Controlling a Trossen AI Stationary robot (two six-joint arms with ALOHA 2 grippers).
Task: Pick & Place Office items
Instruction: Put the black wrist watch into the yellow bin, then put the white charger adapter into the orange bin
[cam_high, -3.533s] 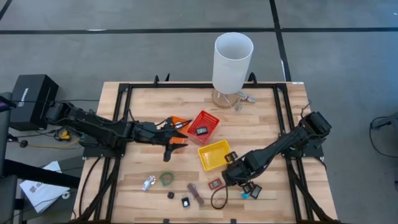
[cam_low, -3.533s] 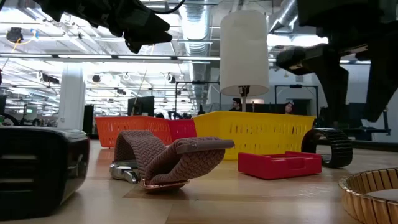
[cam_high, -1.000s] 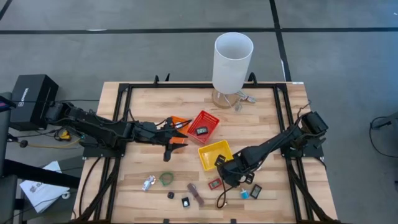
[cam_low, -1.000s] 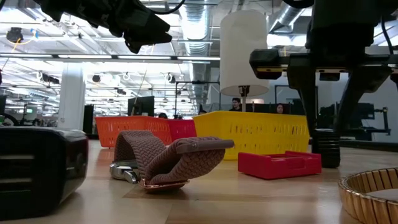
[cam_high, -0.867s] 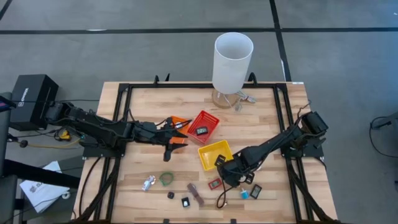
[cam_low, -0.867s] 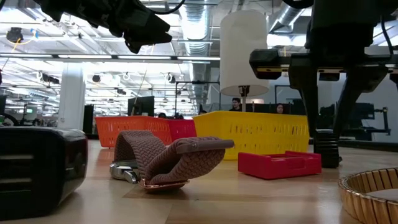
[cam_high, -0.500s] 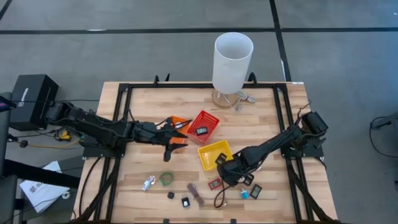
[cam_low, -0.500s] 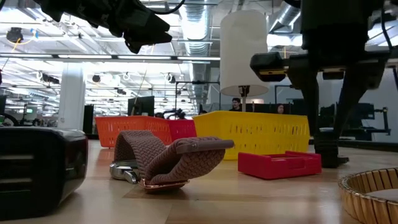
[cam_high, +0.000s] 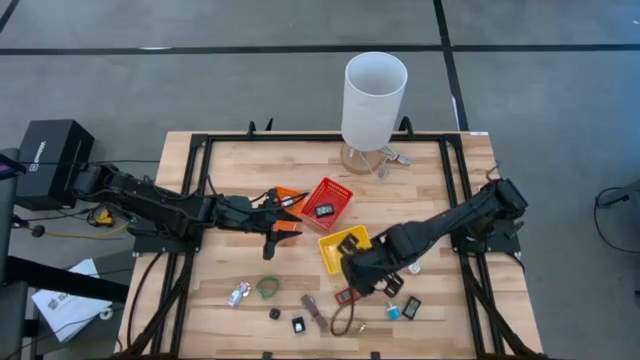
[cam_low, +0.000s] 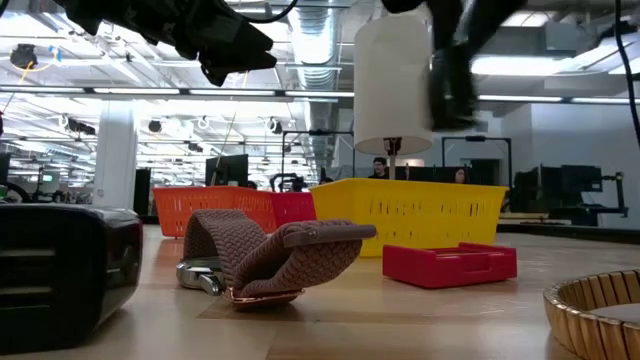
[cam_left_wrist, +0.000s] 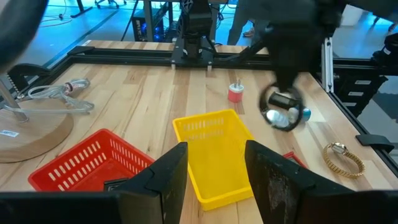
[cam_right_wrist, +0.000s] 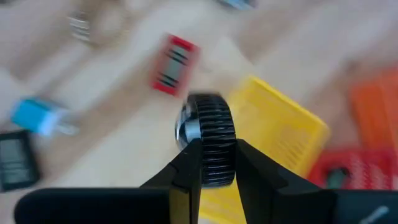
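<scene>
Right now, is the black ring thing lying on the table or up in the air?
Up in the air. The right gripper pinches the black ribbed ring, hanging near the yellow basket.

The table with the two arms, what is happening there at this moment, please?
The right gripper holds a black ribbed ring in the air beside the yellow basket. The left gripper hovers near the orange basket and red basket. More small items lie on the table.
</scene>
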